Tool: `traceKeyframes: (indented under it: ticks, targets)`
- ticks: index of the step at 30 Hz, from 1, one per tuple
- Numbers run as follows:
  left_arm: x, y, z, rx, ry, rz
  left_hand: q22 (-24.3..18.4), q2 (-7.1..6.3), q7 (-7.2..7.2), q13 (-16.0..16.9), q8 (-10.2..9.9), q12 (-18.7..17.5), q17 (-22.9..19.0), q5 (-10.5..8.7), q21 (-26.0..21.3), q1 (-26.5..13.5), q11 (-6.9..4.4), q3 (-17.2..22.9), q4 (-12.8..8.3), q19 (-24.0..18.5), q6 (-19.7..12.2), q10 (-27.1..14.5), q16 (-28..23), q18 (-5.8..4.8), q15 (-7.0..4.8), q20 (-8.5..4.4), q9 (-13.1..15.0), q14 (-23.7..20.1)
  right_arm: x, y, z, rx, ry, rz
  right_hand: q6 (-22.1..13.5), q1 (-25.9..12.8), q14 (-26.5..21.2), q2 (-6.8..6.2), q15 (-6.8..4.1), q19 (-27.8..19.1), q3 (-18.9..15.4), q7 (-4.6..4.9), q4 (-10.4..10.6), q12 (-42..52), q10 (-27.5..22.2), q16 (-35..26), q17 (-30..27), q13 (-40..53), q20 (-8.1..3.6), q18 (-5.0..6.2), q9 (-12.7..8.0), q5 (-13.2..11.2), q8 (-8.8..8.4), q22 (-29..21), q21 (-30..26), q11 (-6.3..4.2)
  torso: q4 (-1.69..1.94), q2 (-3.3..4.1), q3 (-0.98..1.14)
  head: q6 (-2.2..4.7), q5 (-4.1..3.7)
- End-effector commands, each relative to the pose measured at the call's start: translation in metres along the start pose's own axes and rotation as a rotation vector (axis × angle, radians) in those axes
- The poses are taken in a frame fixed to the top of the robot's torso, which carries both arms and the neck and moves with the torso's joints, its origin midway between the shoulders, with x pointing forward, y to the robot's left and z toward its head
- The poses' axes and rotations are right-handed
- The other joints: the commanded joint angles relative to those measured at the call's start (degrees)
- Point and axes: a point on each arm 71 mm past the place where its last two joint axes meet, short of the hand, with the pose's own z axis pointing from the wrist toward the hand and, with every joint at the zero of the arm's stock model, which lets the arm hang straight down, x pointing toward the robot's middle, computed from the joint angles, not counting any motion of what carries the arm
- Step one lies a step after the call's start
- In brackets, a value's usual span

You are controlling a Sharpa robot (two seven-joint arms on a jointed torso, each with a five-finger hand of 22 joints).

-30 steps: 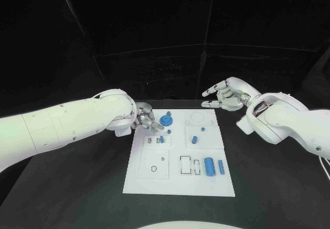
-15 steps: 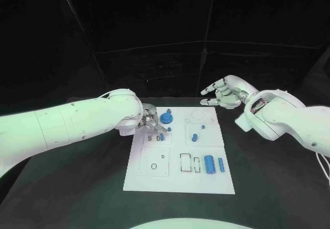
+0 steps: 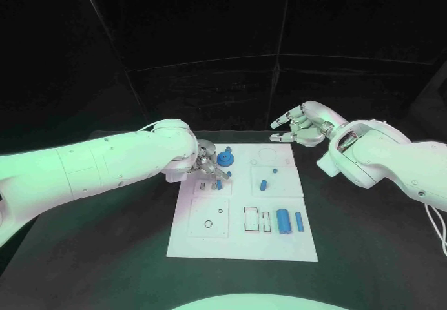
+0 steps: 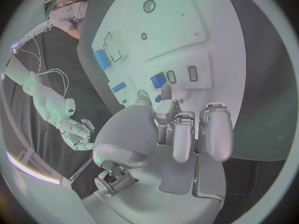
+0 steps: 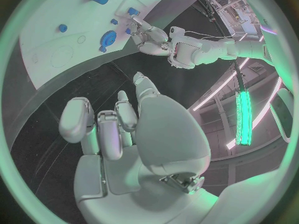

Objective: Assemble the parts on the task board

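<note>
**A:** Head view has the white task board point(image 3: 244, 213) sitting mid-table on the black table point(image 3: 373, 245). The left hand point(image 3: 207, 165) is down at the board's 11 o'clock corner, fingertips right by a small blue part point(image 3: 217, 185) standing in the upper-left panel. Just beside it, toward 12, there's a round blue gear-looking part point(image 3: 225, 161).

**B:** Is the left hand actually gripping anything?

**A:** Honestly can't tell. In the left wrist view the left hand's point(image 4: 168, 134) fingers point(image 4: 212, 134) are curled forward over the board, and the thumb and one fingertip sit close to a small blue part point(image 4: 158, 79), but whether they pinch it or just hover, no idea.

**B:** And the right one?

**A:** The right hand point(image 3: 303, 126) is off the board past its 1 o'clock corner, up above the table, fingers loosely curled and holding nothing. Right wrist view agrees: the right hand point(image 5: 124, 129) has loose fingers with bare table under them.

**B:** Other parts?

**A:** A blue cylinder point(image 3: 283, 222) and a slimmer blue peg point(image 3: 298, 221) lie side by side around 4 o'clock on the board. A short blue piece point(image 3: 263, 186) lies near the centre, with a tiny blue piece point(image 3: 274, 172) just above it.
</note>
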Motion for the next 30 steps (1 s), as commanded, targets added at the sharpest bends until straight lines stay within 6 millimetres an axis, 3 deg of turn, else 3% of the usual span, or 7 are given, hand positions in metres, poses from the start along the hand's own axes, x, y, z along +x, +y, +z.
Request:
traceKeyframes:
  ticks: [1, 30]
  targets:
    - [0.0007, 0.0002, 0.0012, -0.014, 0.017, 0.020, 0.07, -0.23, 0.13, 0.05, 0.26, 0.37, 15.08, 0.35, 0.34, 0.25, -0.06, -0.16, -0.07, 1.12, -0.48, 0.39, 0.18, -0.89, -0.47, -0.14, 0.17, 5.95, 0.0003, 0.0017, 0.0008, -0.005, 0.009, -0.005, 0.20, 0.70, 4.14, -0.01, -0.25, -0.38, -0.44, -0.11, -0.02, -0.20, -0.44, -0.24, 6.55, -0.05, -0.06, 1.01, 0.00, 0.26, 0.17, -0.04, -0.30, -0.04, -0.01, 0.02, -0.04, -0.13, 0.04]
    - [0.0080, -0.0031, 0.0073, -0.021, 0.054, 0.027, 0.53, -0.11, 0.09, 0.20, 0.80, 0.50, 15.08, 0.77, 0.56, 1.96, -0.09, 0.50, -0.50, 1.21, -0.93, 0.36, 0.18, -0.96, -0.49, -0.16, 1.26, 5.95, 0.0028, 0.0031, 0.0039, -0.008, 0.017, -0.005, 0.25, 0.62, 4.11, 0.07, -0.26, -0.49, -0.57, -0.12, 0.09, -0.21, -0.43, -0.33, 6.41, -0.08, -0.07, 1.06, 0.01, 0.49, 0.25, -0.31, -0.45, -0.05, 0.07, 0.04, -0.08, -0.53, -0.03]
